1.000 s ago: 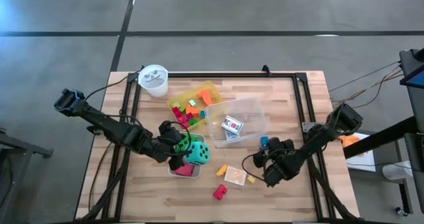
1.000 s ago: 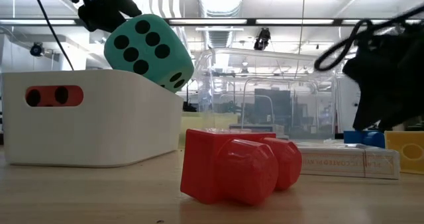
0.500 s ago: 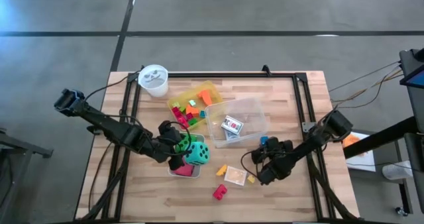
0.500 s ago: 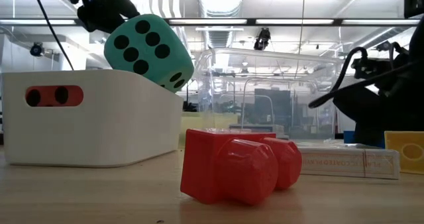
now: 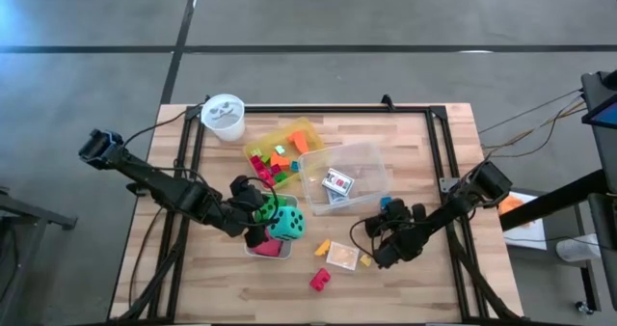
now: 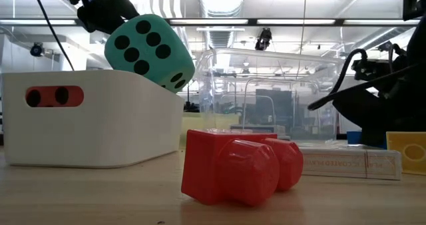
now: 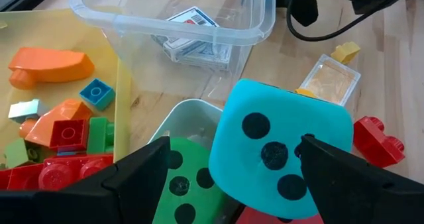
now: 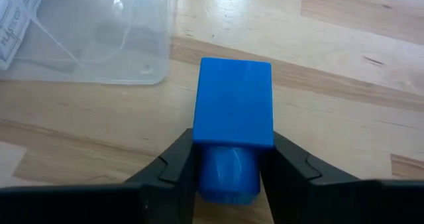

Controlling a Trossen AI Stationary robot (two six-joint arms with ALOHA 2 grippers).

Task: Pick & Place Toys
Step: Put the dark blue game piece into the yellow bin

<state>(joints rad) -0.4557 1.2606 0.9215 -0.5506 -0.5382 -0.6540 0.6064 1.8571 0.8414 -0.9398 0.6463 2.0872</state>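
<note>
Teal die (image 7: 281, 148) tilted atop white bin; blue block (image 8: 234, 105) between jaws.

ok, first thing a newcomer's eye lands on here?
The teal die, propped on the rim of the white bin beside the green die, with the left gripper open over it. Then the red block close in the low view, and the right gripper shut on a blue block.
</note>
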